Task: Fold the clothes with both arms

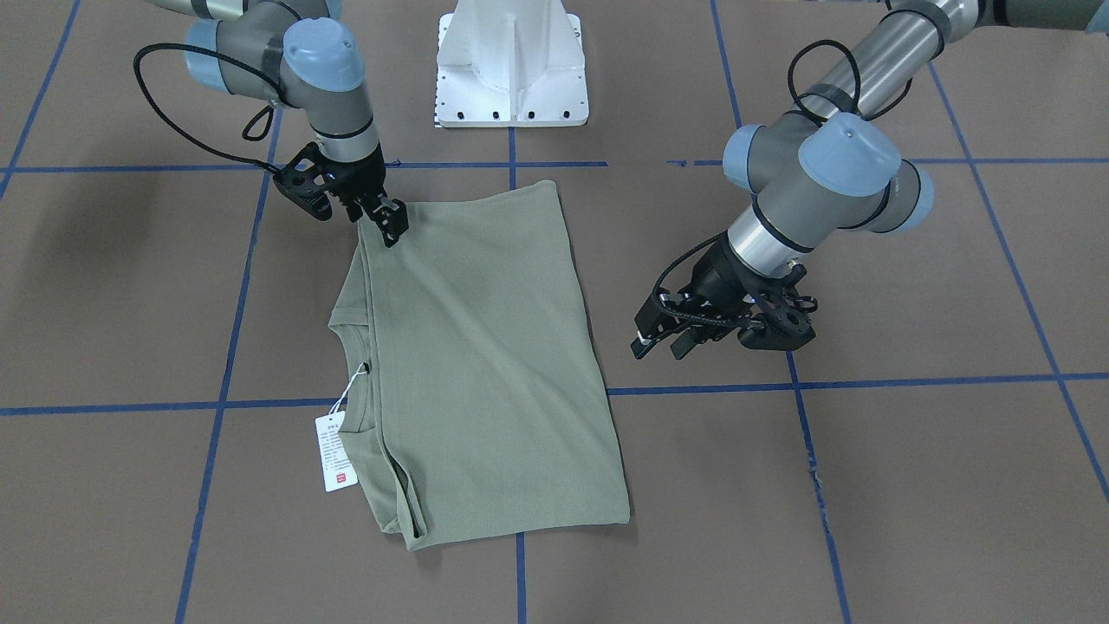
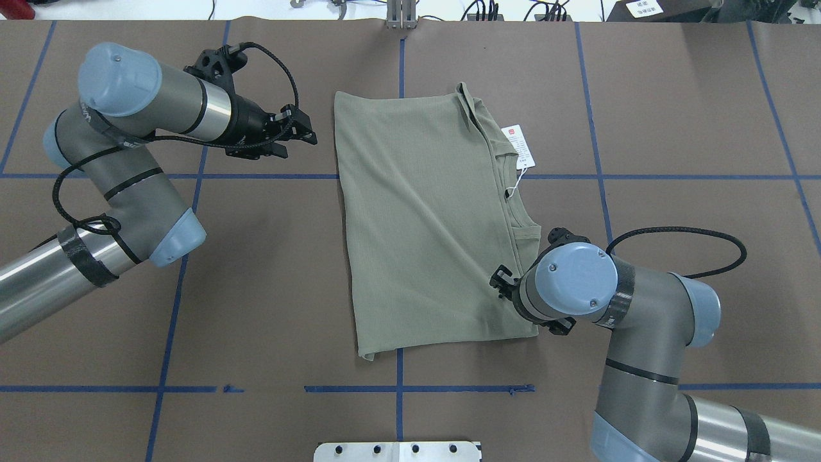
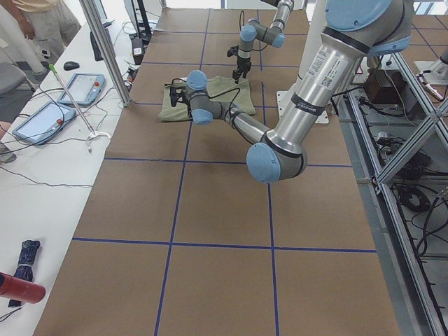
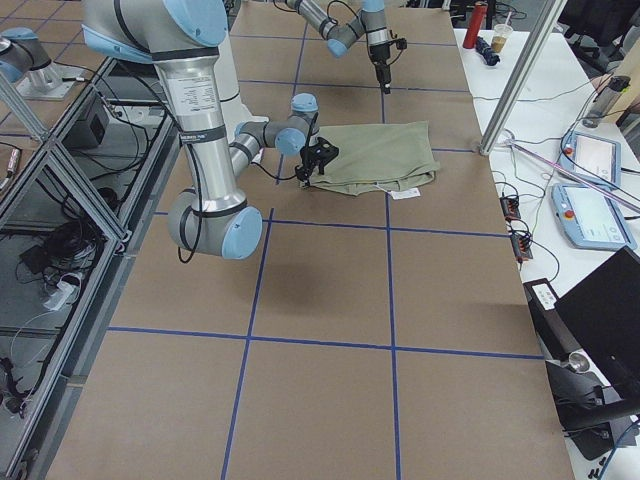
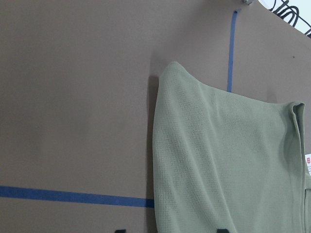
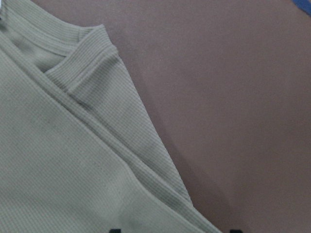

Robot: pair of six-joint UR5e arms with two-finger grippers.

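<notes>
The olive-green shirt (image 1: 485, 364) lies folded into a long rectangle at the middle of the brown table (image 2: 256, 289), sleeves tucked in. Its ribbed neck (image 6: 43, 29) and white hang tag (image 1: 333, 451) are on the robot's right side. My right gripper (image 1: 392, 227) is open, right over the shirt's corner nearest the robot on the neck side (image 2: 513, 321). The right wrist view shows that folded edge between the fingertips. My left gripper (image 1: 660, 345) is open and empty, above bare table a short way off the shirt's opposite long edge (image 5: 158, 145).
The white base pedestal (image 1: 511, 69) stands at the robot's edge of the table. Blue tape lines (image 2: 256, 176) grid the table. A side bench with tablets (image 3: 42, 119) and a metal pole (image 3: 105, 49) runs along the far edge.
</notes>
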